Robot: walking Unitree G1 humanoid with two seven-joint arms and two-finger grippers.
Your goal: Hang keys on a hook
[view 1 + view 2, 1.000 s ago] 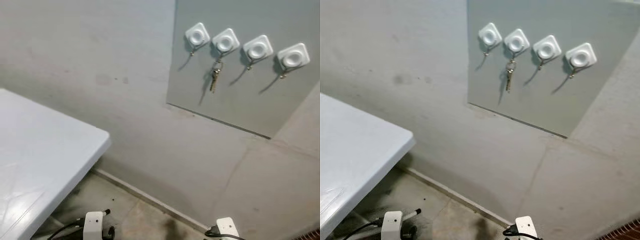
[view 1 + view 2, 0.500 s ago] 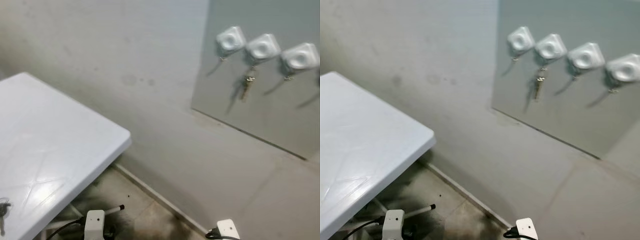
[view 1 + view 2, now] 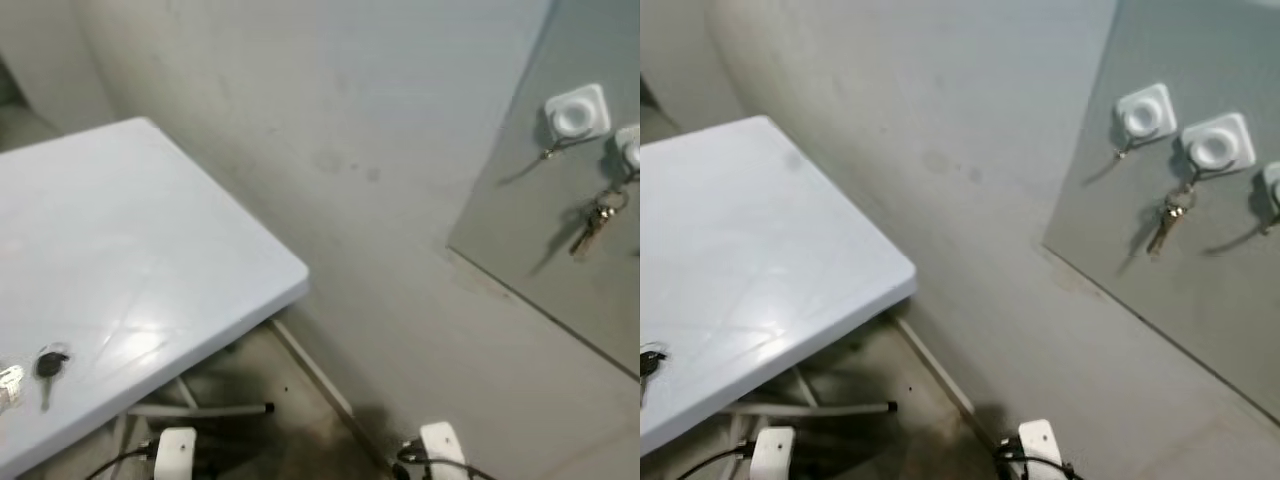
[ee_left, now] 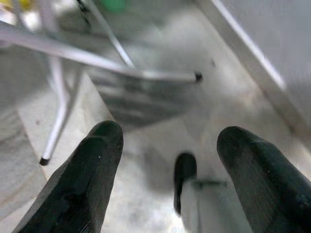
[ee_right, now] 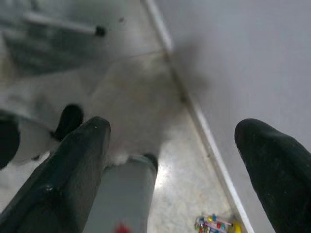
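Both arms hang low beside the robot's legs. In its wrist view the left claw [image 4: 167, 145] stands wide with nothing between its 2 black fingers, above a pale floor [image 4: 160, 116] where thin metal bench legs [image 4: 58, 102] cross. The right claw [image 5: 172, 141] is likewise spread wide and holds nothing, pointing down at the floor where a light skirting strip [image 5: 194, 111] runs along the foot of the wall; a small bright-coloured object [image 5: 214, 224] lies by that strip, too blurred to identify. In the head views a white bench [image 3: 150, 250] fills the robot's left, its rounded corner jutting toward the wall. Near the bench's closest edge lies a key with a dark head [image 3: 47, 366], flat on the top, and just beside it at the frame's border sits a small pale item [image 3: 8, 382] that cannot be made out. Beyond the bench rises a grey wall [image 3: 330, 120] with faint smudges. Farther right a grey panel [image 3: 1200, 300] is fixed to the wall, carrying white square hooks [image 3: 1144, 113]. A bunch of keys [image 3: 1168, 218] hangs from the 2nd hook [image 3: 1216, 146], dangling against the panel, well apart from both claws.
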